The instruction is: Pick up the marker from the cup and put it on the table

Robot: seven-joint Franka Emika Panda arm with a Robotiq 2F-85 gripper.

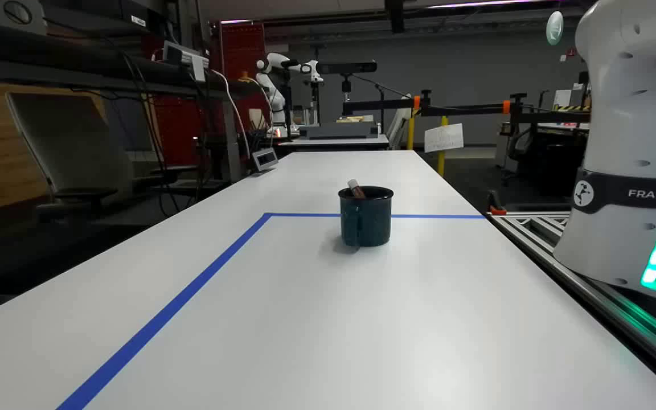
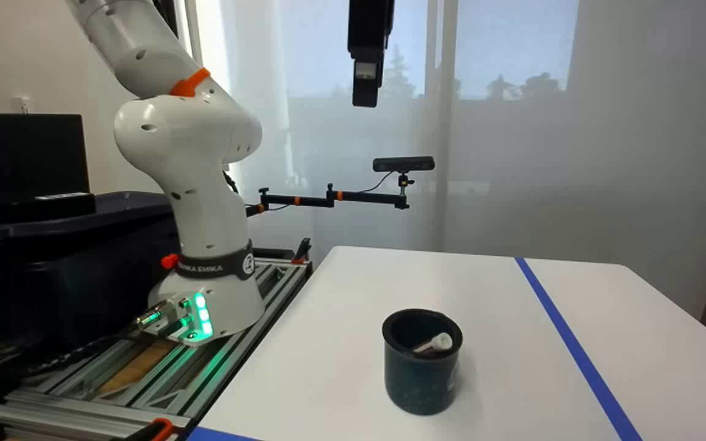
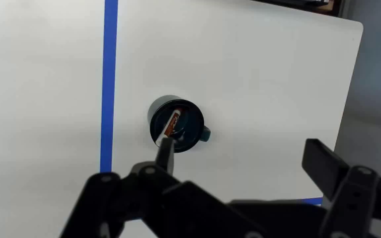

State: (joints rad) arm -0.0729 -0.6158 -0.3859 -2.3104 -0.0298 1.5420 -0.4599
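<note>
The dark teal cup (image 1: 365, 228) stands upright on the white table (image 1: 316, 319). It also shows in an exterior view (image 2: 420, 383) and in the wrist view (image 3: 194, 124), its handle toward the right there. The marker (image 3: 170, 126), white with a red-brown label, leans inside the cup. Its white end sticks up at the rim in both exterior views (image 1: 355, 187) (image 2: 437, 344). My gripper (image 3: 240, 141) is open and empty, its fingers wide apart. One fingertip overlaps the cup's rim in the wrist picture. In an exterior view the gripper (image 2: 365, 92) hangs high above the table, apart from the cup.
Blue tape lines (image 1: 191, 296) run along and across the table. A small grey device (image 1: 265, 159) sits at the table's far edge. A camera on a jointed black arm (image 2: 403, 164) stands beyond the table. The robot's base (image 2: 218, 306) stands on a metal frame beside the table.
</note>
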